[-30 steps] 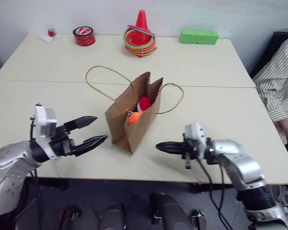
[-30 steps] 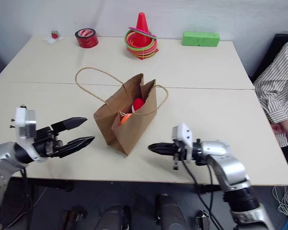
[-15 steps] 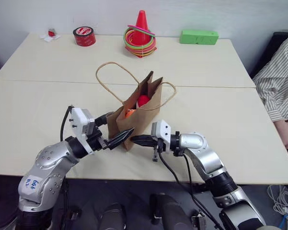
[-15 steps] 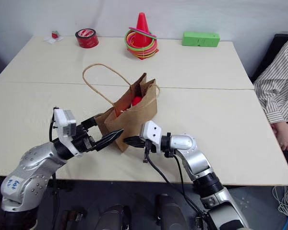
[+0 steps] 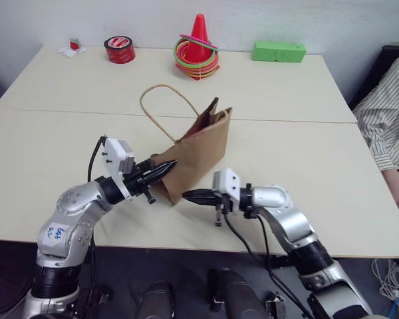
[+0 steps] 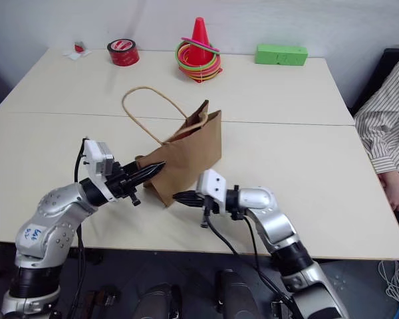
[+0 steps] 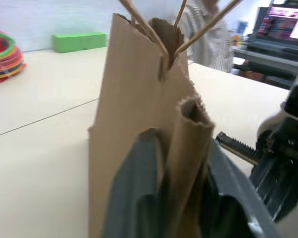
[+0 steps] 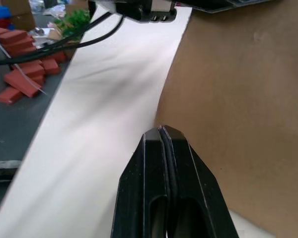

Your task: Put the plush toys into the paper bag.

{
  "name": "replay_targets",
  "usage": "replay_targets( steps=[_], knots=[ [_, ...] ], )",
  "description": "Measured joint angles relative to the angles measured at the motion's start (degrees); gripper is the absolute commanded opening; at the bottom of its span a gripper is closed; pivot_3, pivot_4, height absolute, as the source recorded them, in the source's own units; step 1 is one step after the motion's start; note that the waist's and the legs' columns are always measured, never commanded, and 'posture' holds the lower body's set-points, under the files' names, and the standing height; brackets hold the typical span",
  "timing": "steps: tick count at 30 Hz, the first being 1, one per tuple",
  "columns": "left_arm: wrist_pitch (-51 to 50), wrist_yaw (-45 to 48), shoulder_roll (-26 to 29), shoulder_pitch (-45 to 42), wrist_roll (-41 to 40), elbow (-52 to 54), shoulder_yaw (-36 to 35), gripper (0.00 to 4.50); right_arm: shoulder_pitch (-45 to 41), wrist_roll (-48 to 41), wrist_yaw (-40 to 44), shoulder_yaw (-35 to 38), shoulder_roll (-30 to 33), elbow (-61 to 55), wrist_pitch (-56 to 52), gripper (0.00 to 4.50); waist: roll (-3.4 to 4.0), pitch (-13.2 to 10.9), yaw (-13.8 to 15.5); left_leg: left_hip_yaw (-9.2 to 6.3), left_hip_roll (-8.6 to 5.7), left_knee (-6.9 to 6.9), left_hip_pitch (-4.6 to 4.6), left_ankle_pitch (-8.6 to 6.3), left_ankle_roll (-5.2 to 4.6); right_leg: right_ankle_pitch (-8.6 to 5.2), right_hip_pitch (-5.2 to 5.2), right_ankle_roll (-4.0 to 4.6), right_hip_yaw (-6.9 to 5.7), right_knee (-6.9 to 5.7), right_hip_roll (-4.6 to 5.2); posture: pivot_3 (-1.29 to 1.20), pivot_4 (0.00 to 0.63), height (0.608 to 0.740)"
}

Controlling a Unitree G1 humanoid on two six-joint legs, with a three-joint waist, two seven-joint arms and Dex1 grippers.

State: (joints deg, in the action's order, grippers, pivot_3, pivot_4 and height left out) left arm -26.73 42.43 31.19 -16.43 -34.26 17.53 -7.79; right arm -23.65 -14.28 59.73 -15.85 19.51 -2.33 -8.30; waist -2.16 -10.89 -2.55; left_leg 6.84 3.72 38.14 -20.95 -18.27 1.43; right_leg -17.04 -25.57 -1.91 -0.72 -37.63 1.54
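The brown paper bag stands near the table's front, its mouth pressed almost flat and one cord handle looping up to the left. The plush toys are hidden. My left gripper is shut on a fold of the bag's near left edge; in the left wrist view both fingers pinch that fold of the bag. My right gripper is shut and holds nothing. Its tip hovers low over the table beside the bag's front bottom corner, as the right wrist view shows.
Along the table's far edge stand a red tape roll, an orange cone ringed with coloured hoops, a green block and a small red-and-white object. A person in a striped shirt sits at the right edge.
My left gripper has closed on the bag's edge after standing open around it. The bag's mouth has flattened, hiding the toys. Both grippers have drawn in to the bag.
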Motion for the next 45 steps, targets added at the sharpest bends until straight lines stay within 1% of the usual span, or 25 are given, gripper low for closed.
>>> replay_targets(
  steps=[3, 5, 7, 9, 12, 14, 16, 22, 26, 28, 31, 33, 36, 37, 38, 40, 43, 45],
  knots=[
    [-0.82, 5.23, 2.48, -2.53, -1.65, -2.06, 0.06, 0.02, 3.72, -3.49, 0.84, 3.54, 3.81, -4.23, -2.0, 0.0, 0.01, -0.01, 0.51, 0.01, -0.02, 0.02, 0.0, 0.0, -0.01, 0.0, 0.0, 0.0, 0.01, 0.0, -0.01, 0.0, 0.15, 0.74],
    [-1.39, 10.45, 4.76, -4.61, -3.11, -4.88, -0.02, 0.02, 8.06, -7.81, 2.31, 8.03, 8.95, -9.21, -4.36, 0.0, 0.01, -0.01, 0.92, 0.01, -0.01, 0.01, 0.0, 0.0, -0.01, 0.0, 0.0, 0.01, -0.01, 0.04, -0.03, 0.0, 0.15, 0.74],
    [-1.55, 14.93, 6.49, -6.5, -4.09, -7.69, -0.19, 0.02, 11.33, -10.72, 3.29, 13.23, 13.76, -12.32, -6.07, 0.0, 0.01, -0.01, 1.04, 0.01, -0.02, 0.03, -0.01, 0.0, -0.02, 0.0, 0.02, 0.0, -0.02, 0.06, -0.02, 0.0, 0.15, 0.74],
    [-0.58, 21.86, 7.64, -9.9, -4.49, -12.23, 1.06, 0.02, 16.24, -13.17, 5.07, 19.79, 18.15, -14.18, -5.23, 0.0, 0.01, -0.01, 1.27, -0.02, -0.06, 0.06, -0.01, -0.01, -0.03, 0.0, 0.08, 0.0, -0.08, 0.1, -0.04, 0.0, 0.15, 0.74],
    [4.79, 33.04, 10.29, -12.99, -1.85, -20.27, 4.04, 0.02, 22.43, -14.01, 7.8, 28.4, 23.24, -12.54, -2.22, 0.0, 0.02, 0.0, 1.23, 0.03, -0.12, 0.04, 0.04, -0.01, -0.04, -0.01, 0.12, 0.0, -0.09, 0.15, -0.1, 0.0, 0.15, 0.74],
    [8.81, 39.02, 10.24, -15.27, 0.3, -25.83, 6.15, 0.02, 23.09, -14.04, 7.94, 32.5, 23.95, -9.97, -0.14, 0.0, 0.01, 0.0, 0.75, 0.13, -0.15, 0.05, 0.1, -0.01, -0.03, 0.01, 0.12, 0.01, 0.0, 0.12, -0.17, 0.0, 0.15, 0.74],
    [11.71, 42.82, 10.09, -17.64, 1.79, -29.69, 7.39, 0.02, 23.15, -13.91, 7.91, 34.24, 24.07, -7.92, 1.9, 0.0, 0.0, 0.0, 0.67, 0.14, -0.14, 0.04, 0.15, 0.01, 0.0, 0.02, 0.12, 0.03, 0.03, 0.1, -0.24, 0.0, 0.15, 0.74],
    [20.38, 43.59, 10.2, -23.62, 7.81, -41.61, 9.07, 0.02, 24.51, -12.8, 7.5, 34.22, 23.25, -5.02, 5.47, 0.0, 0.02, 0.01, 0.83, 0.17, -0.02, 0.01, 0.23, 0.02, 0.03, 0.01, 0.13, 0.05, 0.14, 0.03, -0.28, 0.0, 0.15, 0.74],
    [19.5, 43.51, 10.56, -24.42, 9.58, -43.03, 9.28, 0.93, 24.51, -12.95, 6.13, 33.56, 22.25, -6.39, 5.44, 0.0, 0.02, 0.01, 0.86, 0.22, 0.01, 0.02, 0.28, 0.02, 0.03, 0.0, 0.13, 0.04, 0.16, -0.07, -0.19, 0.0, 0.15, 0.74],
    [18.83, 43.47, 11.25, -23.24, 9.63, -42.19, 8.88, 1.63, 24.48, -13.15, 5.76, 33.56, 22.25, -6.71, 5.29, 0.0, 0.02, 0.01, 0.83, 0.23, 0.04, 0.01, 0.28, 0.02, 0.03, 0.0, 0.13, 0.04, 0.16, -0.07, -0.18, 0.0, 0.15, 0.74],
    [18.22, 42.97, 12.62, -20.55, 9.61, -39.61, 7.72, 2.5, 24.34, -13.49, 5.68, 33.51, 22.27, -6.68, 4.83, 0.0, 0.02, 0.0, 0.8, 0.24, 0.05, 0.01, 0.3, 0.02, 0.03, 0.0, 0.13, 0.04, 0.16, -0.08, -0.17, 0.0, 0.15, 0.74],
    [18.36, 41.37, 13.67, -17.53, 9.55, -37.31, 5.51, 3.19, 23.28, -13.59, 5.48, 33.34, 22.37, -6.53, 4.27, 0.0, 0.02, 0.0, 0.7, 0.27, 0.06, 0.01, 0.33, 0.02, 0.02, 0.0, 0.13, 0.05, 0.19, -0.11, -0.14, 0.0, 0.15, 0.74],
    [19.28, 37.99, 14.79, -12.82, 9.27, -35.19, 0.91, 4.14, 19.34, -14.23, 5.21, 33.25, 22.83, -5.77, 3.16, 0.0, 0.03, 0.0, 0.55, 0.31, 0.06, 0.01, 0.38, 0.01, 0.0, -0.01, 0.13, 0.06, 0.22, -0.15, -0.13, 0.0, 0.15, 0.74],
    [19.47, 36.44, 14.99, -11.04, 9.18, -34.68, -0.91, 4.48, 17.92, -14.58, 5.33, 33.37, 23.25, -5.24, 2.8, 0.18, 0.03, 0.0, 0.59, 0.3, 0.06, 0.0, 0.39, 0.01, 0.0, -0.01, 0.13, 0.06, 0.22, -0.16, -0.12, 0.0, 0.15, 0.74],
    [20.16, 34.43, 15.13, -8.89, 9.21, -34.1, -3.07, 4.49, 16.64, -15.26, 5.57, 33.46, 24.13, -4.64, 1.69, 0.38, 0.03, 0.0, 0.6, 0.31, 0.06, -0.02, 0.39, 0.0, -0.02, -0.01, 0.13, 0.07, 0.21, -0.15, -0.12, 0.0, 0.15, 0.74],
    [21.95, 30.8, 16.18, -3.41, 9.48, -34.05, -7.54, 4.49, 14.67, -15.99, 6.96, 33.61, 26.46, -2.99, 0.37, 0.94, 0.03, 0.0, 0.57, 0.31, 0.09, -0.08, 0.42, -0.08, -0.15, -0.03, 0.13, 0.1, 0.21, -0.12, -0.09, 0.0, 0.15, 0.74],
    [24.15, 27.33, 18.32, 5.11, 10.93, -34.11, -12.56, 4.49, 12.28, -15.52, 9.63, 33.61, 28.88, 0.44, 1.57, 2.01, 0.03, -0.01, 0.61, 0.32, 0.09, -0.11, 0.42, -0.13, -0.22, -0.05, 0.13, 0.12, 0.18, -0.07, -0.06, 0.0, 0.15, 0.74],
    [25.03, 25.66, 18.99, 8.83, 11.74, -33.59, -14.64, 4.49, 10.46, -14.63, 11.01, 33.51, 29.94, 3.08, 2.99, 2.76, 0.03, -0.01, 0.77, 0.32, 0.08, -0.1, 0.42, -0.15, -0.27, -0.05, 0.14, 0.12, 0.17, -0.07, -0.04, 0.0, 0.15, 0.74]
  ],
)
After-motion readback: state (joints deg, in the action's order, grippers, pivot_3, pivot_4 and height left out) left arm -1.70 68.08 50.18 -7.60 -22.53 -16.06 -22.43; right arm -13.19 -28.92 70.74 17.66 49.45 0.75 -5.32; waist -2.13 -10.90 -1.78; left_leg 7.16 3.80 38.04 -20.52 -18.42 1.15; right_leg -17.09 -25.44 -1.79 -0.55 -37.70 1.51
